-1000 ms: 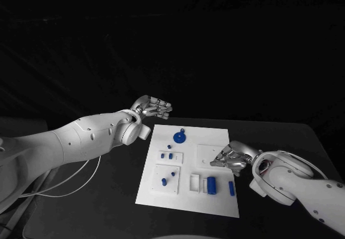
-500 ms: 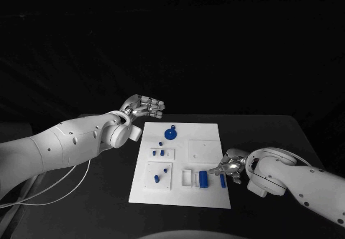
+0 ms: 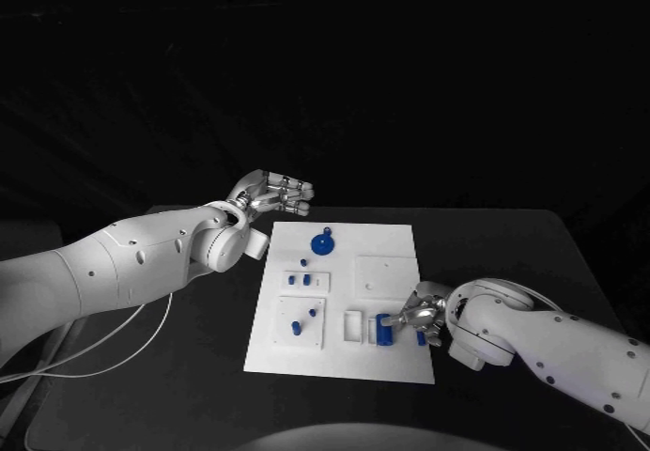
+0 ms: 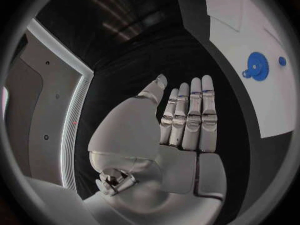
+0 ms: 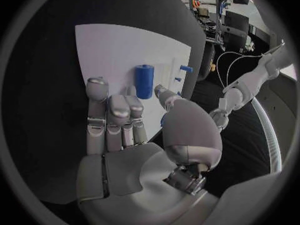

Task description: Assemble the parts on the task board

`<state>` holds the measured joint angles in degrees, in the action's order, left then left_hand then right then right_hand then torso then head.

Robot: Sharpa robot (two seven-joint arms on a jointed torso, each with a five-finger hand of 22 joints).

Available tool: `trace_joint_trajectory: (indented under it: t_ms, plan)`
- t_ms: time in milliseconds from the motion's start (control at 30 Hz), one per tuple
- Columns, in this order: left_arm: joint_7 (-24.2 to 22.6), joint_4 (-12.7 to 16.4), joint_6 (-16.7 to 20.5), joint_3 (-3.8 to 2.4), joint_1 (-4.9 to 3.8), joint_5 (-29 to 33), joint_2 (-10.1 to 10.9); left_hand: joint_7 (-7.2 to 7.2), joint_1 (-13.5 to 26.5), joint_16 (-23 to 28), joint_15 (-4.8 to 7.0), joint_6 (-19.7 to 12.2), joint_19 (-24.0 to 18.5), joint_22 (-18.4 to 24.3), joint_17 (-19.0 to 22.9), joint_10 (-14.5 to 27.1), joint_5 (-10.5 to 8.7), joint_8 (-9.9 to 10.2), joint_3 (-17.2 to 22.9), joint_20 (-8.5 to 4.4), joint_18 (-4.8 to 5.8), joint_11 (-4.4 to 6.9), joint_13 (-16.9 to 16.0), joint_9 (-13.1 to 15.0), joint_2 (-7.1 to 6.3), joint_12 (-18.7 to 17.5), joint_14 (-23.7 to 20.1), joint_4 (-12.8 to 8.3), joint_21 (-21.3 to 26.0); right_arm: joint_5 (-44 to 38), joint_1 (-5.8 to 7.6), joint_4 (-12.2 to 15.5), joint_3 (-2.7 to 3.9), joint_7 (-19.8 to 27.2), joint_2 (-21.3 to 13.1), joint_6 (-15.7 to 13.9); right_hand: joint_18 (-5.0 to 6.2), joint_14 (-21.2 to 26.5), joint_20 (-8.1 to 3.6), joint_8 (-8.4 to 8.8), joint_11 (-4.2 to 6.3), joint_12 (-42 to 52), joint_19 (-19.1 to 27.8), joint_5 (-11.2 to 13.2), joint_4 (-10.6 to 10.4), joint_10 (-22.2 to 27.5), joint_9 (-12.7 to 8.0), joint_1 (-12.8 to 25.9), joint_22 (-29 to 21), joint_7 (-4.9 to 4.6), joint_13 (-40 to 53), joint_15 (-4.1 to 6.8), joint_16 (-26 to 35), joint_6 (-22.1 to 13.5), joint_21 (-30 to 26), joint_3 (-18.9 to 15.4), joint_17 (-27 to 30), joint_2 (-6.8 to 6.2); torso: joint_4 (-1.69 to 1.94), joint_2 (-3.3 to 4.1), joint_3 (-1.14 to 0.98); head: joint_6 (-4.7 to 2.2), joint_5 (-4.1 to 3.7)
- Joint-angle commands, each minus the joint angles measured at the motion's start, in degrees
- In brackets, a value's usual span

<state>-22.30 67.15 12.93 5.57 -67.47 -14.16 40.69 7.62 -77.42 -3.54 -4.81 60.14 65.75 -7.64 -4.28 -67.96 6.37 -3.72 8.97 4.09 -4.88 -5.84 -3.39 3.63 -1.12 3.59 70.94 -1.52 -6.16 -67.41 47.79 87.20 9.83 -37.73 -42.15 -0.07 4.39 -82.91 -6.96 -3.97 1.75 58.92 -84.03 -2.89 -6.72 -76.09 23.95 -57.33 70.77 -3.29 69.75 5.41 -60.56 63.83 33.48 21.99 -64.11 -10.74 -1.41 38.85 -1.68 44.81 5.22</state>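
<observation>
The white task board (image 3: 383, 246) lies mid-table and carries a blue gear (image 3: 322, 244), small blue pegs (image 3: 297, 279) and, near its front edge, a blue cylinder (image 3: 385, 329). My right hand (image 3: 422, 313) hovers low over the board's near right part, just right of the cylinder, with a short blue pin (image 3: 422, 337) under its fingers. In the right wrist view the right hand (image 5: 125, 120) has its fingers stretched toward the cylinder (image 5: 144, 81) and grips nothing. My left hand (image 3: 278, 194) is raised off the board's far left corner. The left hand (image 4: 184, 125) is flat and empty, the gear (image 4: 256, 66) beside it.
The black table (image 3: 515, 254) surrounds the board on all sides. A pale cable (image 3: 129, 348) trails under my left arm at the table's left. White inset plates (image 3: 306, 324) sit on the board's near left part.
The camera has shifted. My right hand has moved from the board's square white plate down toward the front edge, beside the blue cylinder and over the pin. The left hand stays raised.
</observation>
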Motion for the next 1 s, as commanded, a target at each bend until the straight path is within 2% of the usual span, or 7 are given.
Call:
trace_joint_trajectory:
  t_ms: [33, 400, 667, 767, 867, 967, 1000]
  plan:
    - [-0.8, 0.2, -1.2, -0.04, -0.01, 0.8, -0.1, -0.05, 0.0, 0.0, -0.36, -0.3, 0.1, 0.1, 0.0, -0.1, -0.45, 0.1, -0.3, 0.19, 0.31, -0.18, 0.0, 0.0, 0.61, -0.3, 0.0, 0.1, 0.1, -0.8, -0.05, -0.4, -0.29, -0.8, 0.9, -1.1, 0.06, -0.5, 0.31, 0.28, -0.03, -0.3, -2.6, 0.1, -0.5, -0.3, 0.2, 0.2, 0.2, -0.05, 0.5, -0.18, 0.3, -0.6, 0.3, 0.1, -0.4, -0.7, -0.02, 0.05, -0.03, 0.34, 0.22]
    - [-0.4, 0.2, -1.6, -0.04, -0.01, 0.8, -0.2, -0.01, 0.0, 0.0, -0.46, -0.4, 0.3, 0.4, -0.1, 0.0, -0.45, 0.2, -1.6, 0.35, 0.28, -0.25, 0.0, 0.0, 0.99, -0.3, -0.2, 0.8, 0.4, -0.9, -0.06, -3.0, -2.38, -1.1, 3.0, 0.5, 0.08, -0.6, 0.33, 0.29, -0.06, -0.8, -2.6, 0.1, -0.4, -0.4, 0.5, -0.3, 0.5, -0.12, 1.4, -0.19, 0.4, -0.8, 0.3, -0.2, -1.0, -0.75, 0.02, 0.04, 0.07, 0.96, 0.66]
    - [-0.3, 0.1, -1.8, -0.04, -0.01, 0.8, -0.3, 0.02, -0.1, 0.0, -0.49, -0.4, 0.3, 0.6, -0.1, 0.2, -0.47, 0.1, -1.9, 0.37, 0.27, -0.31, 0.0, 0.0, 1.08, -0.3, -0.3, 0.9, 0.5, -0.9, -0.08, -4.1, -3.11, -1.5, 4.0, 1.3, 0.05, -0.7, 0.36, 0.26, -0.05, -1.1, -2.6, 0.1, 0.9, -0.6, 0.8, -1.3, 0.7, -0.1, 2.0, -0.22, 0.6, -0.7, 0.3, -0.2, -1.5, -0.6, 0.06, 0.04, 0.1, 1.15, 0.77]
    - [-0.3, 0.1, -1.9, -0.05, -0.01, 0.8, -0.2, 0.02, -0.2, 0.0, -0.49, -0.4, 0.3, 0.6, -0.1, 0.1, -0.46, 0.1, -1.9, 0.37, 0.27, -0.3, 0.0, 0.0, 1.09, -0.3, -0.3, 0.9, 0.5, -1.2, -0.08, -4.3, -3.37, -1.5, 4.1, 1.4, 0.06, -0.8, 0.5, 0.27, -0.08, -1.1, -2.6, -0.3, 3.2, -0.6, 1.1, -3.6, 0.9, -0.17, 2.1, -0.31, 0.6, -0.5, 0.5, 0.3, -1.6, 0.34, 0.03, 0.05, 0.13, 1.18, 0.69]
    - [-0.2, 0.1, -2.0, -0.05, -0.01, 0.8, -0.2, 0.04, -0.2, 0.0, -0.48, -0.4, 0.4, 0.6, -0.1, 0.1, -0.44, 0.2, -1.9, 0.36, 0.26, -0.29, 0.0, 0.0, 1.13, -0.3, -0.3, 0.8, 0.5, -1.7, -0.08, -4.5, -3.57, -1.6, 4.2, 1.1, 0.16, -0.8, 0.62, 0.34, 0.0, -1.1, -2.6, -4.5, 7.8, -0.6, 1.8, -5.4, 1.1, 0.06, 2.2, -0.3, 0.6, -0.2, 0.6, -2.2, -1.5, 3.28, 0.02, 0.06, 0.14, 1.2, 0.68]
    - [-0.1, 0.1, -2.1, -0.05, -0.01, 0.8, -0.2, 0.04, -0.2, 0.0, -0.48, -0.4, 0.4, 0.6, -0.1, 0.1, -0.44, 0.2, -1.9, 0.36, 0.26, -0.29, 0.0, 0.0, 1.13, -0.3, -0.3, 0.8, 0.5, -2.0, -0.07, -4.6, -3.69, -1.6, 4.3, 0.5, 0.05, -0.8, 0.53, 0.35, 0.18, -1.1, -2.7, -7.6, 10.9, -0.6, 1.8, -5.8, 1.3, 0.23, 2.3, -0.25, 0.7, 0.1, 0.9, -3.1, -1.5, 5.02, 0.06, 0.05, 0.16, 1.27, 0.6]
    - [-0.1, 0.1, -2.1, -0.05, -0.01, 0.8, -0.2, 0.04, -0.2, 0.0, -0.48, -0.4, 0.4, 0.6, -0.1, 0.1, -0.44, 0.2, -1.9, 0.36, 0.26, -0.29, 0.0, 0.0, 1.13, -0.3, -0.3, 0.8, 0.5, -2.0, -0.07, -4.6, -3.7, -1.6, 4.3, 0.4, 0.04, -0.8, 0.53, 0.34, 0.19, -1.1, -2.6, -7.9, 11.1, -0.6, 1.8, -5.8, 1.4, 0.24, 2.3, -0.24, 0.7, 0.2, 0.9, -3.2, -1.4, 5.19, 0.06, 0.05, 0.16, 1.27, 0.6]
